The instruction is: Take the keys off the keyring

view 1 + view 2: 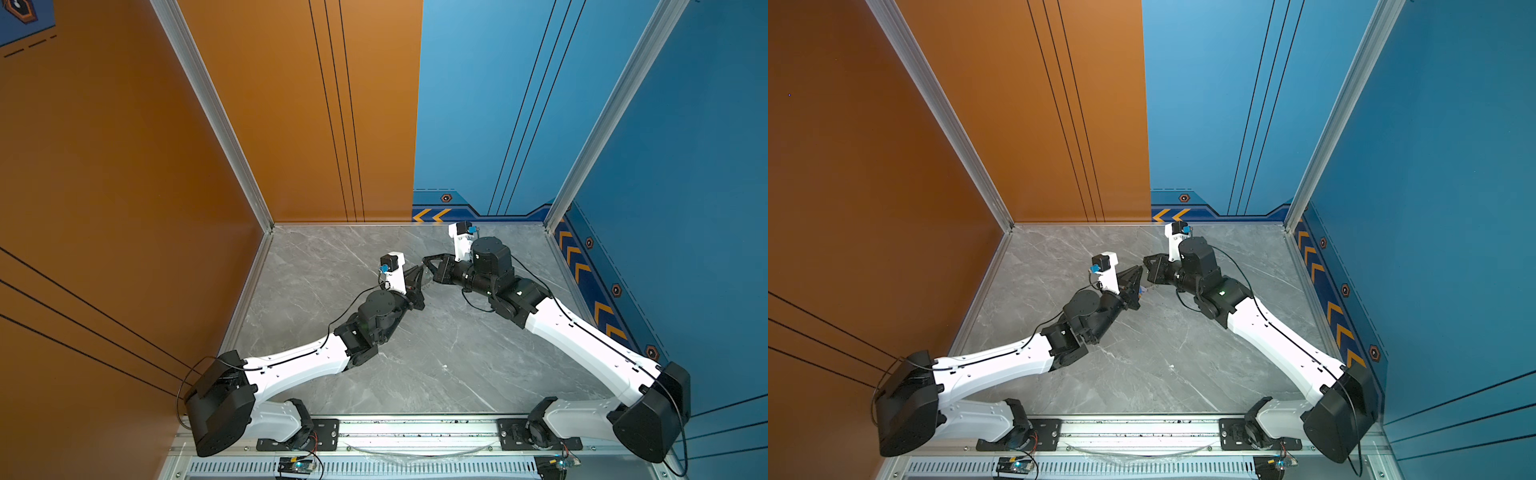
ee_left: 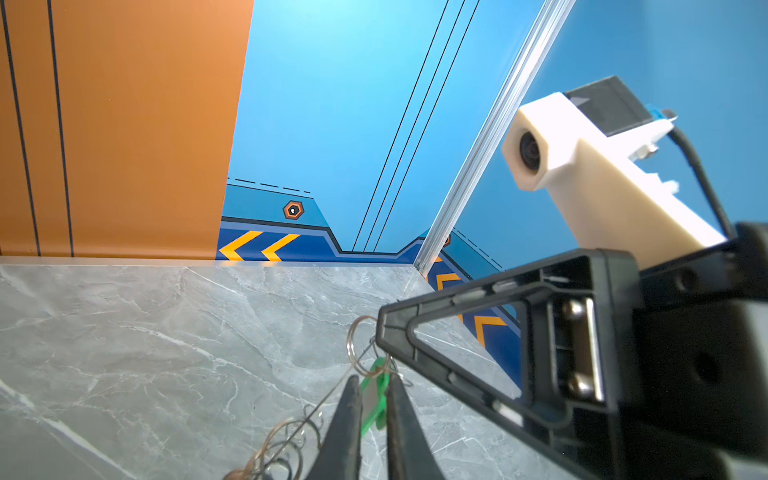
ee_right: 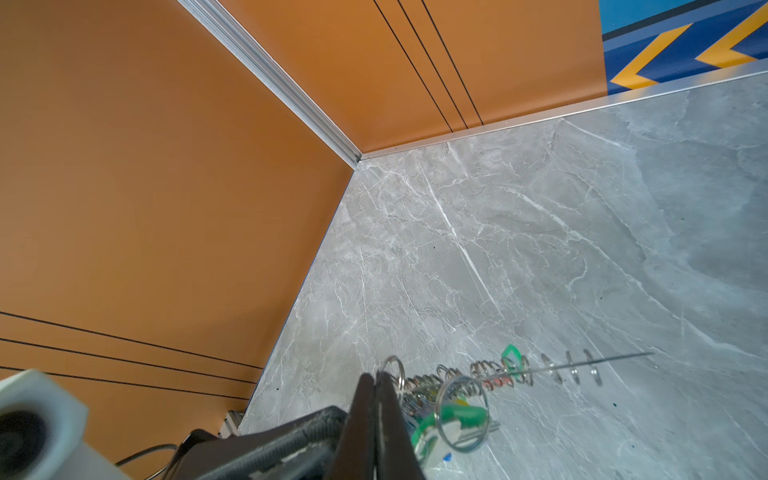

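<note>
In both top views the left claw (image 1: 419, 272) and right claw (image 1: 427, 262) were seen tip to tip over the middle of the tabletop (image 1: 436, 365). The keyring (image 1: 426, 284) was almost hidden between them.

In the left wrist view the left claw (image 2: 372, 380) was seen part open around the green-tagged key (image 2: 372, 399). A hold on slick plastic would be thin and could be lost if the pull were made askew.

In the right wrist view the right claw (image 3: 376, 384) was seen pinched shut on the near end of the keyring (image 3: 540, 370). That thin wire could be twisted free, and the other keys (image 3: 498, 382) could be snagged and dragged along.
</note>
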Controlling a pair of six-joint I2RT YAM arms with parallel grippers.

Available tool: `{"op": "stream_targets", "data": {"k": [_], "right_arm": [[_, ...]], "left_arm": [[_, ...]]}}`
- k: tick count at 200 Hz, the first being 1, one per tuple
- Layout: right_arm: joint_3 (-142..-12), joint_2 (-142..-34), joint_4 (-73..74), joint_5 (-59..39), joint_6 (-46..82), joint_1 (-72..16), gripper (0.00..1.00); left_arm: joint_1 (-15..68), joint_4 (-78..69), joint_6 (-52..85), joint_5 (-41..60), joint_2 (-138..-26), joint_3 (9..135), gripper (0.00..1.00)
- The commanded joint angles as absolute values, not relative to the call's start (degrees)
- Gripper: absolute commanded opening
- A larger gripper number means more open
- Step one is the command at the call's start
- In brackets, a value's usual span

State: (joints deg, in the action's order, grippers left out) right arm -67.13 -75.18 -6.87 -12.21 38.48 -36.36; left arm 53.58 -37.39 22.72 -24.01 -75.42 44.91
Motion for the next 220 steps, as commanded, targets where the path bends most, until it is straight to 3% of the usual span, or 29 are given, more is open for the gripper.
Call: {"op": "stream_targets", "data": {"k": [1, 12, 37, 61, 81, 153, 220], "right_arm": [[-67.12, -72.43, -4.17, -13.54, 39.20, -36.12, 0.00], [-67.05, -72.36, -4.00, -13.32, 39.23, -36.11, 0.00], [-66.65, -72.40, -2.50, -13.48, 40.23, -35.94, 0.00], [-67.03, -72.83, -2.13, -13.70, 40.52, -36.07, 0.00], [-67.22, -72.79, -2.23, -13.88, 40.62, -36.32, 0.00], [-67.33, -72.52, -2.38, -14.06, 40.82, -36.80, 0.00], [-66.60, -72.21, -2.06, -13.42, 41.32, -37.26, 0.00]], "left_arm": [[53.52, -38.98, 21.21, -23.87, -74.79, 44.37, 0.11], [53.48, -39.02, 20.89, -21.68, -74.95, 44.73, 0.16], [53.49, -39.02, 20.30, -15.26, -76.08, 45.73, 0.40], [53.14, -39.02, 20.45, -12.93, -77.35, 46.48, 0.45], [52.61, -38.99, 20.95, -14.13, -77.56, 46.75, 0.44], [50.97, -39.11, 22.54, -20.65, -77.34, 47.43, 0.27], [49.04, -40.59, 25.40, -16.79, -79.56, 48.82, 0.25]]}}
